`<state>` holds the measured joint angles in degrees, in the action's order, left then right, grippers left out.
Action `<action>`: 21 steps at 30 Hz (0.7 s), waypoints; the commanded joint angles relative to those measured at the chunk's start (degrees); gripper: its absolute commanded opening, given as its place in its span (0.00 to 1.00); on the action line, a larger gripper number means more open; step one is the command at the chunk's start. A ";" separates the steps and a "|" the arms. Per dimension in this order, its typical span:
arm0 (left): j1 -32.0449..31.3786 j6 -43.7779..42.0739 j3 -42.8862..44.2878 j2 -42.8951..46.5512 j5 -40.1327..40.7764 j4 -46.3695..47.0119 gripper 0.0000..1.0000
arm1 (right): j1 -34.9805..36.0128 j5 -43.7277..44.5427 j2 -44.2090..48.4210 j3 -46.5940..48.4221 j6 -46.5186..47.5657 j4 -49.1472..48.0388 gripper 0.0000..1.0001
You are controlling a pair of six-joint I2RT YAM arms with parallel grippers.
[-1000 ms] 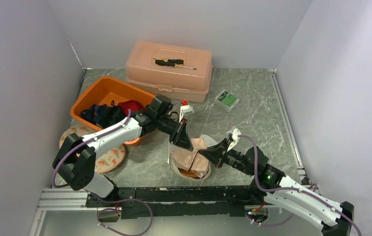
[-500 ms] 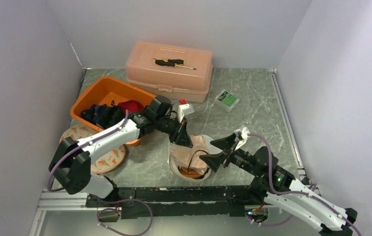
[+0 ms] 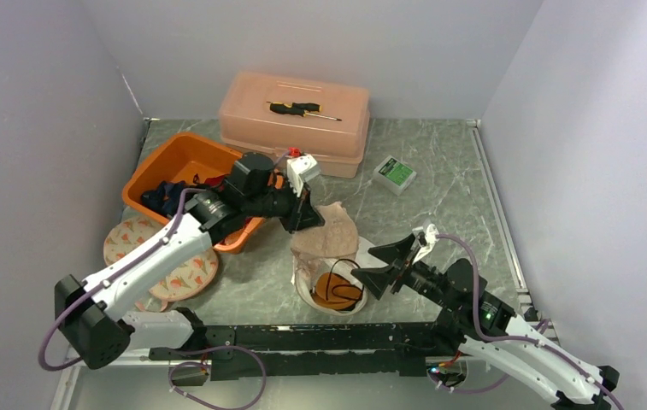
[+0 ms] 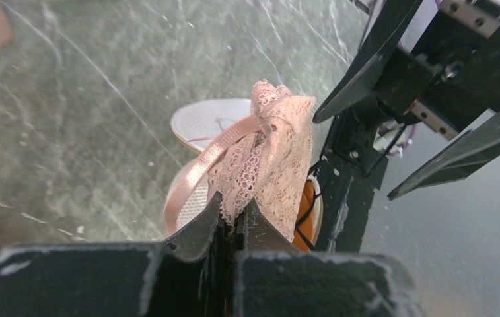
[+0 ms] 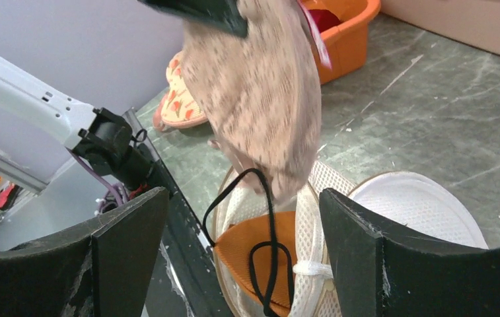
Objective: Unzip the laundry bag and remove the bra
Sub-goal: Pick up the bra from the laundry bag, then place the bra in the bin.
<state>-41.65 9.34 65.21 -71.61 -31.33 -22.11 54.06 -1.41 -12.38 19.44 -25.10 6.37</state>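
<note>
Lace of the bra (image 4: 270, 158) was pinched between the fully closed jaws of the left gripper (image 4: 234, 212) and held up over the laundry bag (image 3: 302, 286). This was presumably so that the garment could be drawn clear of the open mouth without dragging at the orange item (image 5: 253, 247) and black cord (image 5: 268, 218) inside, though it could not be told whether its lower edge was touching the mesh. The right gripper (image 3: 379, 263) was spread wide with nothing held, held well above the table by the bag's right side, a placement judged useful for steadying the bag if the strap (image 4: 201, 168) snagged.
</note>
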 commanded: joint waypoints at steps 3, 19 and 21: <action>0.08 -4.18 5.13 4.89 11.09 -3.75 0.03 | 0.03 6.00 1.47 -1.30 -2.45 -3.38 0.87; 5.32 5.78 19.54 4.30 42.16 -12.35 0.03 | 0.04 16.55 -4.48 -0.42 -7.92 2.77 0.85; 10.39 7.45 24.14 1.52 43.89 -16.77 0.03 | 0.07 16.57 -5.68 -0.38 -7.72 2.22 0.87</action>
<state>-38.13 12.10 81.49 -66.70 3.44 -32.95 54.04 13.52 -16.56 17.82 -31.90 10.79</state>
